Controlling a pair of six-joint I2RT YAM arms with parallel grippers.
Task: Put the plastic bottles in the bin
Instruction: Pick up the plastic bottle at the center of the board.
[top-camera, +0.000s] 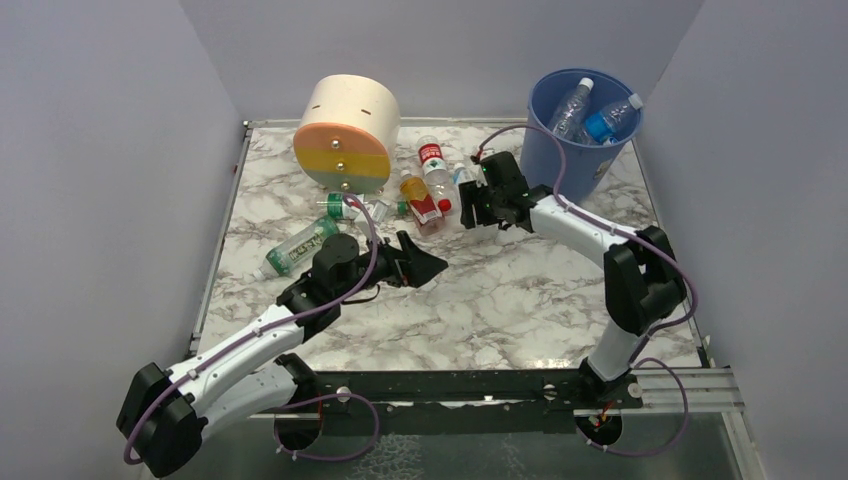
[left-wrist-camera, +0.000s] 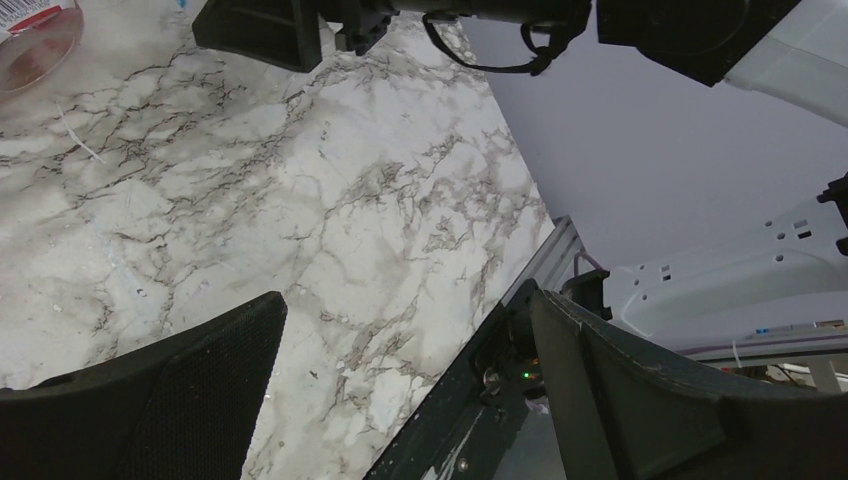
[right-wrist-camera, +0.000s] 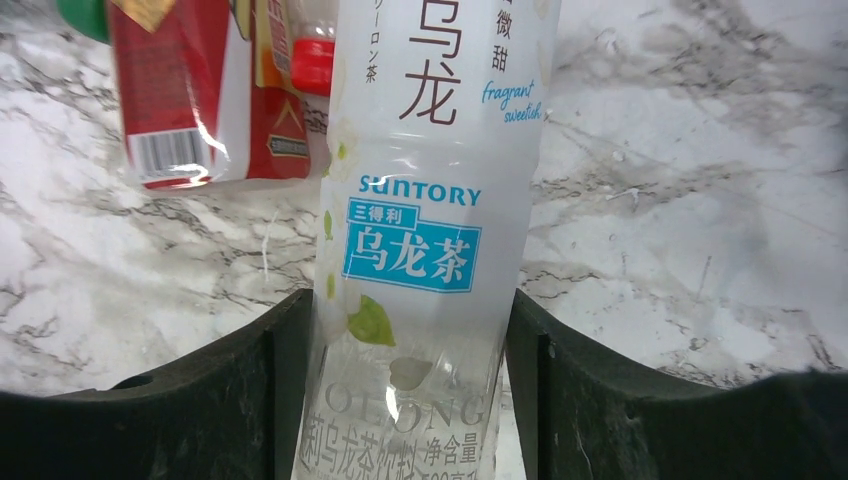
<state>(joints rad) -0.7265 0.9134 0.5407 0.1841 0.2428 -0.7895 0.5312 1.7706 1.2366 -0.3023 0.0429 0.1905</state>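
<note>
Top external view, largest first: marble-patterned table (top-camera: 520, 300) filling the floor of the grey-walled booth. Next the left arm (top-camera: 240, 350), stretched diagonally from the near-left corner toward mid-table. Then the right arm (top-camera: 600, 240), bent sharply at the elbow on the right side and reaching leftward.

Then the bin (top-camera: 560, 165): blue, upright at the far right corner, with two plastic bottles (top-camera: 590, 112) leaning inside, one blue-labelled. Close to it in size, a cream, orange and yellow cylinder (top-camera: 345, 135), tipped on its side at the far left-centre.

Down to the left gripper (top-camera: 425, 262): spread wide, grasping nothing, hanging over bare marble near the table's middle.

Right gripper (top-camera: 478, 205): low over the table, just left of the bin. Clamped around a white-labelled bottle (right-wrist-camera: 425, 230) held just above the marble. Seen from the right wrist, both dark fingers (right-wrist-camera: 250, 390) pressed flush against the bottle's sides, blue and green print on the label facing up.

Smaller still, the loose bottles lying between cylinder and right gripper:
- a clear one with a red label (top-camera: 434, 165);
- an orange-tinted one (top-camera: 422, 200), just beside the clamped bottle;
- a short green-labelled one (top-camera: 340, 207) at the cylinder's foot;
- a longer green-labelled one (top-camera: 298, 247) close to the left arm's wrist.
</note>
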